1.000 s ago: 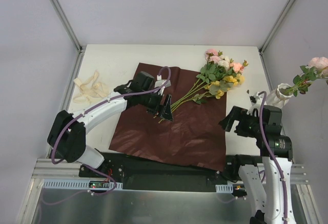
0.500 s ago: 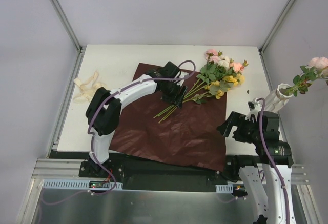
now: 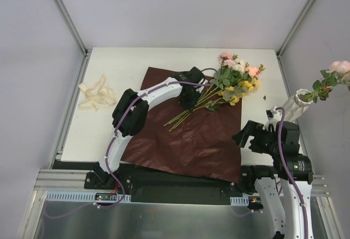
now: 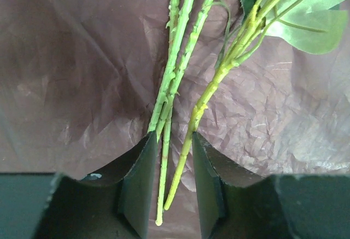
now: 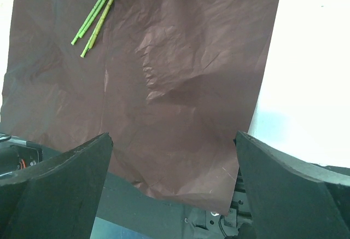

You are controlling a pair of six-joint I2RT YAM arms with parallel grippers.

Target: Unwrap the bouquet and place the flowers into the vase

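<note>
The bouquet lies unwrapped: its maroon paper [image 3: 186, 140] is spread flat and the flowers [image 3: 235, 77] rest on its far right corner, stems [image 3: 180, 116] pointing near-left. My left gripper [image 3: 188, 101] reaches down over the stems. In the left wrist view its jaws [image 4: 172, 135] stand narrow but open on either side of the green stems [image 4: 174, 69], their tips just at the stems. The white vase [image 3: 296, 102] stands at the right edge with one pink flower [image 3: 339, 66] in it. My right gripper [image 3: 249, 135] hovers wide open over the paper's near right corner [image 5: 219, 184].
A loose cream ribbon [image 3: 95, 94] lies on the white table [image 3: 120, 64] at the far left. Grey enclosure walls and metal posts ring the table. The near edge carries the arm bases and a dark rail [image 5: 164, 211].
My left arm has swung right along the stems toward the blooms and its jaws have narrowed round them. The right arm has drifted slightly nearer.
</note>
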